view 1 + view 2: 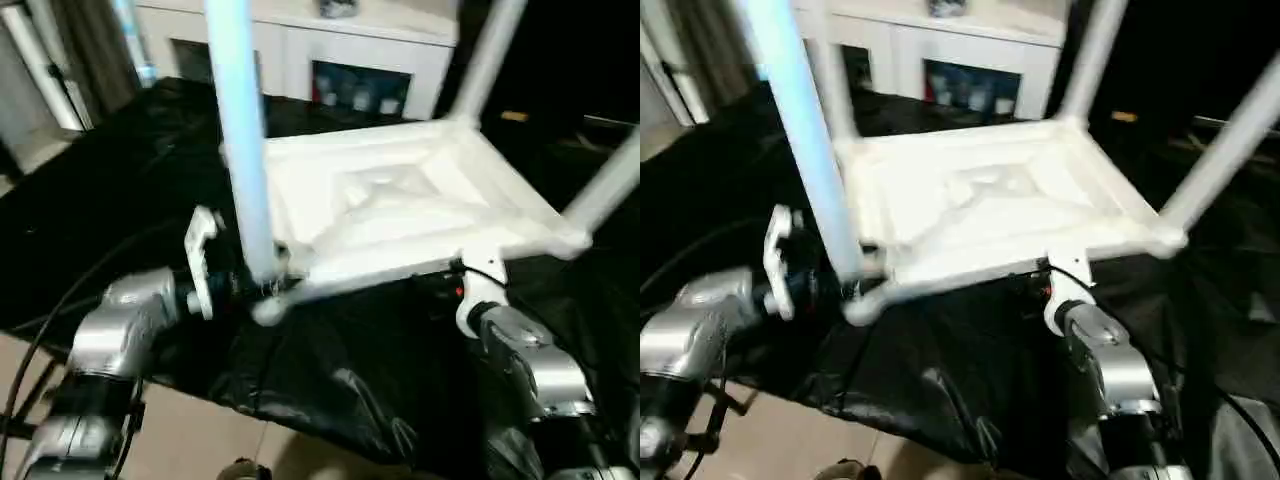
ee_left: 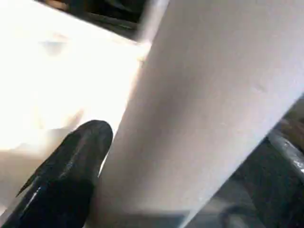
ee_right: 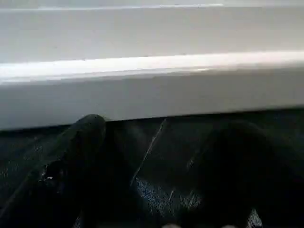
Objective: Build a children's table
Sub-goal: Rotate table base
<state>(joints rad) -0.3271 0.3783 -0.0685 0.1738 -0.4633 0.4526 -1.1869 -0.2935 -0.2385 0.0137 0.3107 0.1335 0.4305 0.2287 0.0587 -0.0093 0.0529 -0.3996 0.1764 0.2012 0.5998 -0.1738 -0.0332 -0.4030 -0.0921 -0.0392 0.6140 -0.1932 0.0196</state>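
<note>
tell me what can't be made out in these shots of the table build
- Upper ends of the legs: cut off by the top or right edge in both eye views.
- Far left corner of the tabletop: hidden behind the near leg in the left eye view.
- Left gripper contact with that leg: blurred in the eye views.
- Cabinet contents: too blurred to tell.

Across the lower frame we see a black plastic sheet [image 1: 350,390] covering the work surface. At the top we see a white glass-door cabinet [image 1: 350,60].

No readable text, labels or numbers.
</note>
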